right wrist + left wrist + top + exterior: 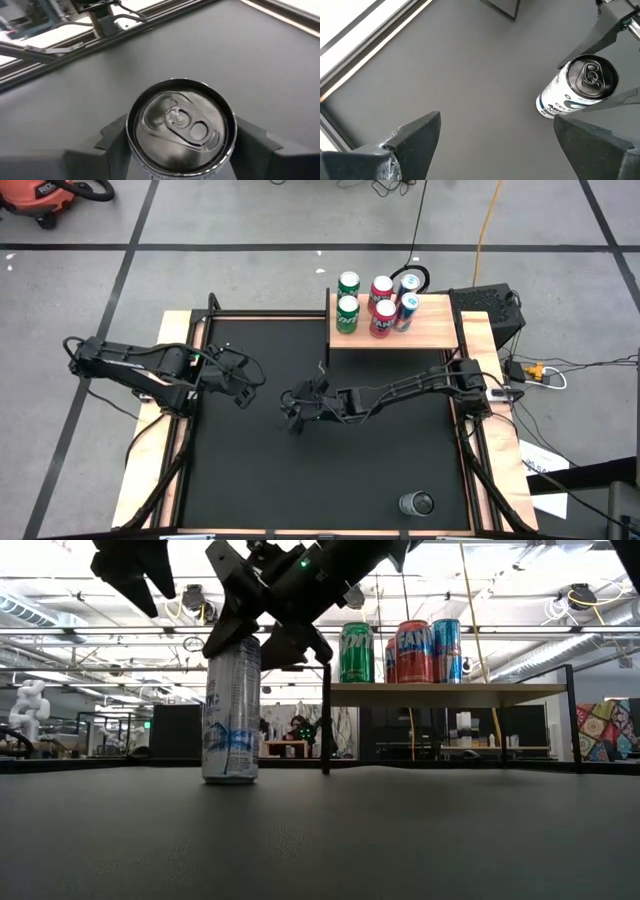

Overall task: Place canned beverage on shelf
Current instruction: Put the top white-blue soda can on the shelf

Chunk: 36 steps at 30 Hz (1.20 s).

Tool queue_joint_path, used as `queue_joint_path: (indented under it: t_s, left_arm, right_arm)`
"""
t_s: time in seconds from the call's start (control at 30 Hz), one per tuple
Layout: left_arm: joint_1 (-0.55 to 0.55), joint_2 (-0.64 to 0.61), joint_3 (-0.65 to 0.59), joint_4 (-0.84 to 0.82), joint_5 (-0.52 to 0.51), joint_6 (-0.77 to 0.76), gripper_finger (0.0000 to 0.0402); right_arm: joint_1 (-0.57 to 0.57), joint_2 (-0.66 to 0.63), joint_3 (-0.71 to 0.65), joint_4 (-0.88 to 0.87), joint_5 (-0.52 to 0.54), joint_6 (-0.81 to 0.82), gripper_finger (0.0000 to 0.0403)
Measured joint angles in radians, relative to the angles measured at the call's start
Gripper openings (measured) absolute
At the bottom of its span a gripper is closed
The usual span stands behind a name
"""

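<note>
A white-and-blue can (pixel 231 710) stands upright on its base on the black mat (pixel 250 470), left of the shelf. My right gripper (pixel 297 412) reaches in from the right and is shut on the can's upper part (pixel 180 125). The shelf (pixel 430 335), a light-brown board on black posts, stands at the mat's far edge and carries several upright green, red and blue cans (pixel 400 650). My left gripper (pixel 245 380) hangs open and empty over the mat, left of the can; its two fingers frame the left wrist view (pixel 502 145). My right gripper pinches the can's side wall just below the top rim (pixel 131 142) between its two fingers, one on each side. The fingers (pixel 290 645) come from above, slanting down from the table's right. The can stays upright with its base on the mat.
The shelf's near-left black post (pixel 326 720) stands close to the right of the held can. A grey can (pixel 417 503) sits on the mat near the front right corner. Wooden table edges (pixel 150 460) frame the mat on both sides.
</note>
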Motion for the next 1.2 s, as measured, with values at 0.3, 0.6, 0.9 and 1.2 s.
queue_joint_path:
  t_s: [0.3, 0.6, 0.9, 1.2]
  left_arm:
    - [-0.028, 0.0, 0.0, 0.004, 0.113, 0.26, 0.0386]
    - [-0.06, 0.005, -0.064, 0.496, 0.303, 0.487, 0.0386]
    - [-0.048, 0.045, -0.098, 0.822, 0.393, 0.544, 0.0386]
    - [-0.012, 0.164, -0.098, 0.917, 0.43, 0.527, 0.0386]
  right_arm:
    - [-0.016, -0.17, -0.003, -0.095, -0.254, -0.13, 0.0245]
    - [-0.048, -0.376, -0.002, -0.092, -0.419, -0.249, 0.0246]
    - [-0.051, -0.452, -0.002, -0.092, -0.444, -0.286, 0.0246]
    - [-0.05, -0.457, -0.001, -0.066, -0.521, -0.286, 0.0246]
